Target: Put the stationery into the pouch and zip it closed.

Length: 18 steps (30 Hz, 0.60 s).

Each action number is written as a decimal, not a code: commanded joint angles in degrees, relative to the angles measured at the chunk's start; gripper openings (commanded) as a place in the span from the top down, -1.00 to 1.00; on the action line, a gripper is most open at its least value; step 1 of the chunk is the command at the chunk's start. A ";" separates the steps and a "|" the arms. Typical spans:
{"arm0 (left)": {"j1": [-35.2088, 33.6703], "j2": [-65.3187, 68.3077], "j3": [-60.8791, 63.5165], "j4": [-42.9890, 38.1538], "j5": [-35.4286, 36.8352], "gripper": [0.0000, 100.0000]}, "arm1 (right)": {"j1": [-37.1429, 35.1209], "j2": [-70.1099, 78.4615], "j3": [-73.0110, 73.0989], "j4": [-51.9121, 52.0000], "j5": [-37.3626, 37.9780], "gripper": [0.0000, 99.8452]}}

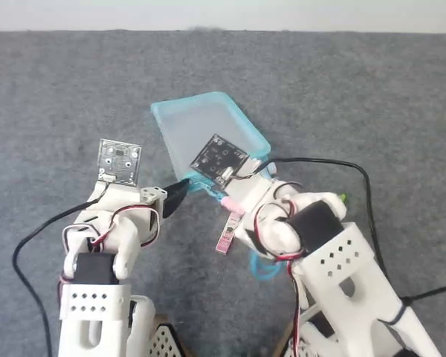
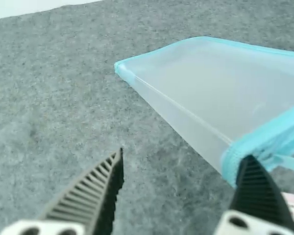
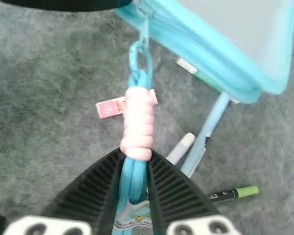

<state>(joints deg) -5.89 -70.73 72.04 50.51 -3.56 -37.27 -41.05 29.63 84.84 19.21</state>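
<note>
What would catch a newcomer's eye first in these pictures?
First, the translucent plastic pouch with light blue edging, lying mid-table on the grey felt mat. Then the right gripper, shut on the blue zip cord with its pink wrapping, while the left gripper stands open beside the pouch's zip end. A light blue pen and a green-tipped marker lie on the mat by the pouch.
</note>
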 commanded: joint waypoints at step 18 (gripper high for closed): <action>-0.79 0.62 0.75 -3.34 -0.26 0.33 | 8.66 -3.38 -6.59 4.26 4.04 0.99</action>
<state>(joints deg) -6.33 -70.55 73.45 49.10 -3.65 -25.49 -42.11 28.04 87.21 23.16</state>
